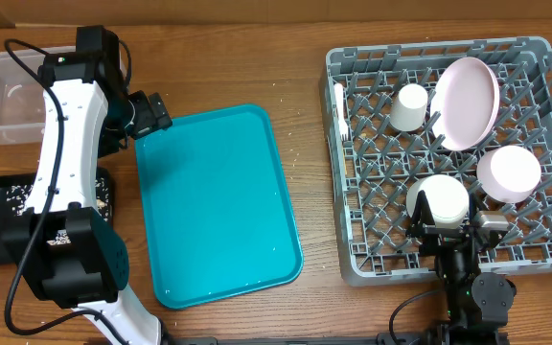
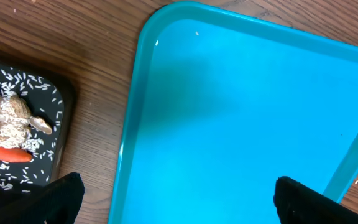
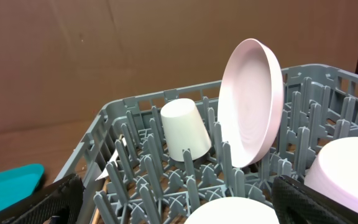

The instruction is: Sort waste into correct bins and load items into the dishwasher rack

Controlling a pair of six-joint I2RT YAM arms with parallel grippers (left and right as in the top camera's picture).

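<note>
Though hard to call finished outright, judged very nearly done.

Left claw (image 2: pixel 179 208): spread wide, pinching nothing, poised well above a corner of teal tray (image 2: pixel 247 112), which lies bare. Just off to claw's left on the counter (image 2: pixel 73 37): black tray (image 2: pixel 64 99), carrying rice-like scraps (image 2: pixel 5 115) and orange carrot (image 2: pixel 5 154) lying flat among them. Farther out on that side, by overhead view: clear tub (image 1: pixel 12 59), contents too faint to name.

Right claw (image 3: pixel 179 208): likewise spread and empty, hanging over near edge of rack (image 3: pixel 107 118). Directly beneath: pale bowl (image 3: pixel 229 214), mouth down, smooth and matte. Off to claw's right: second bowl (image 3: pixel 347 168), also inverted, faintly pink. Ahead: white cup (image 3: pixel 185 130), upside down and tilted. Just beyond and right of it: pink plate (image 3: pixel 250 102), standing on edge, leaning a little. Farthest, along rack's far-left wall: slim cream piece (image 1: pixel 339 105), probably the fork, too small to confirm.

Remaining, by this reckoning: little, perhaps stray grains on counter.
</note>
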